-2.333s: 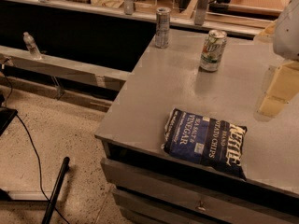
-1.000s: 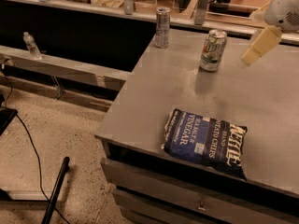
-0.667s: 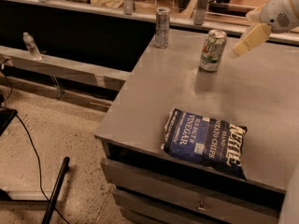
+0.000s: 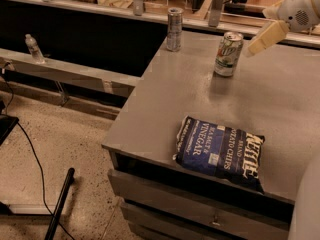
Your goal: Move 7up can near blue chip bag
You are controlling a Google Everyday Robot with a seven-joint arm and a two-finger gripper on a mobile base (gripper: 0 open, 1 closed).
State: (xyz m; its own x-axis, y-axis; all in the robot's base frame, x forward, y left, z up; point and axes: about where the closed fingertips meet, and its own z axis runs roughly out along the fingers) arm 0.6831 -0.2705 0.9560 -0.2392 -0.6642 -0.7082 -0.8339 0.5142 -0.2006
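The 7up can (image 4: 228,53) stands upright on the grey table (image 4: 280,91), toward the back. The blue chip bag (image 4: 220,150) lies flat near the table's front edge, well apart from the can. My gripper (image 4: 264,38) hangs in the air at the upper right, just to the right of the can's top and slightly above it, not touching it. It holds nothing.
A taller slim silver-grey can (image 4: 174,29) stands at the table's back left corner. A counter with clutter runs behind the table. A plastic bottle (image 4: 33,48) stands on a low ledge at the left. Cables and a dark pole lie on the speckled floor.
My gripper has moved across from the right side of the table and slightly down, coming close to the 7up can. The can and the chip bag have not moved.
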